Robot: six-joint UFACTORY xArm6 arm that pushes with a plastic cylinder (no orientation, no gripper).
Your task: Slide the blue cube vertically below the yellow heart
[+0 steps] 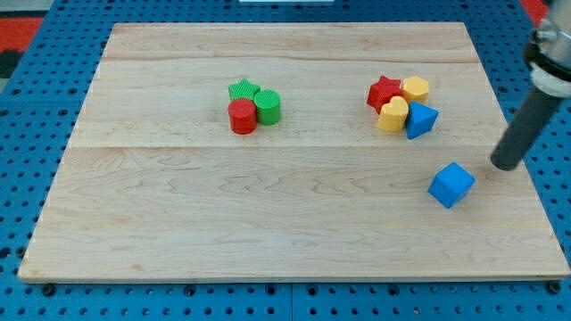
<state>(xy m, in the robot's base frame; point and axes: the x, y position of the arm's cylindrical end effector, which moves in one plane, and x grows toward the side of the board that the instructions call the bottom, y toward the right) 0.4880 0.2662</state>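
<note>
Sitting on the wooden board (178,223) at the view's lower right: blue cube (451,185), below the yellow heart (393,115). Hovering just right of it, apart: my tip (505,166), jawless, gripping nothing.

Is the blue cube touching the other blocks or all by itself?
By itself. The blue cube sits apart, below and right of the yellow heart cluster, bare wood between them. My tip is just right of it, not touching.
</note>
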